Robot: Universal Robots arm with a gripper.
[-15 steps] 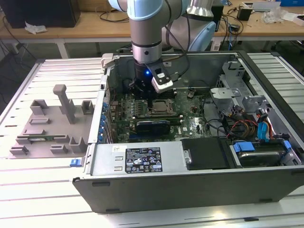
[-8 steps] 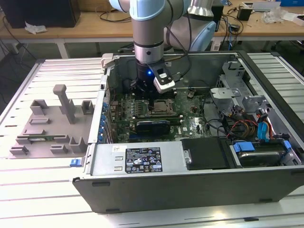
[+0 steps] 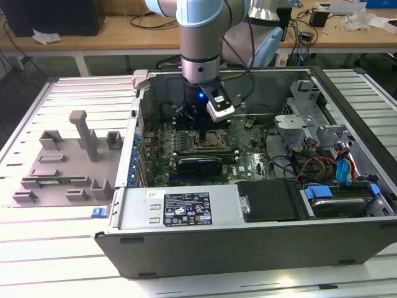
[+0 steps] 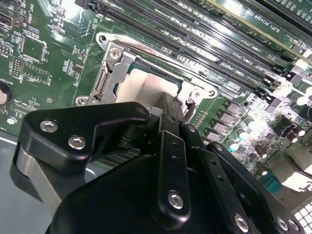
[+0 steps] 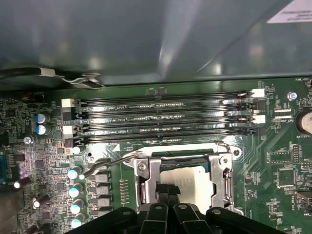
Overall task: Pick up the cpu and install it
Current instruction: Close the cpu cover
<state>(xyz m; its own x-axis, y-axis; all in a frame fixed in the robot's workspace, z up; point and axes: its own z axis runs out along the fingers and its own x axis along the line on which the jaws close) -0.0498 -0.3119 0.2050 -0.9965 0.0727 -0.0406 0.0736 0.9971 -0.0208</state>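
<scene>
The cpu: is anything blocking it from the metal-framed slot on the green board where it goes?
Nothing visible blocks it. In the first wrist view the cpu already lies inside the metal socket frame, with the end effector right at its edge.

White slatted table (image 3: 68, 87), wooden bench (image 3: 124, 34) behind (cables (image 3: 152, 23) strewn), dark floor (image 3: 15, 87)

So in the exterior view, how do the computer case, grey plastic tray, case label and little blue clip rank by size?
Largest to smallest:
1. computer case
2. grey plastic tray
3. label
4. blue clip
The differences are wide enough that nearness to the camera does not change the order.
</scene>
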